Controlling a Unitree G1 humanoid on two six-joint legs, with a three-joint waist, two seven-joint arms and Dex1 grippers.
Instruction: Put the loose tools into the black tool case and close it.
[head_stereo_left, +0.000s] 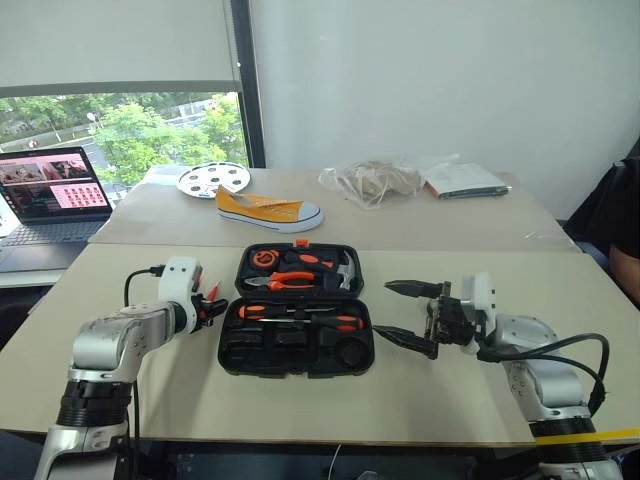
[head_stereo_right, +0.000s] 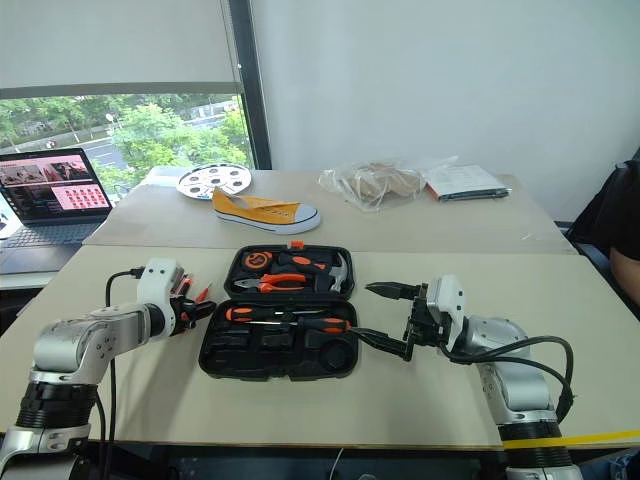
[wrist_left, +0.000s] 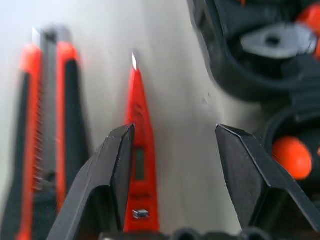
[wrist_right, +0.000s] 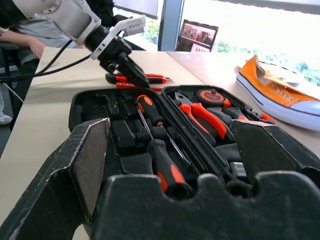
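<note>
The black tool case lies open at the table's middle, with two black-and-orange screwdrivers lying in its near half. Just left of the case my left gripper points down at the loose tools on the table. In the left wrist view its fingers stand apart around a slim orange tool, which lies close against one finger. An orange-black utility knife lies beside it, outside the fingers. Right of the case my right gripper hangs open, level, pointing at the case with nothing between its fingers.
Orange-handled pliers and a hammer sit in the case's far half. Behind are a yellow shoe, a white disc, a plastic bag and a booklet. A laptop stands far left. A person sits at the right edge.
</note>
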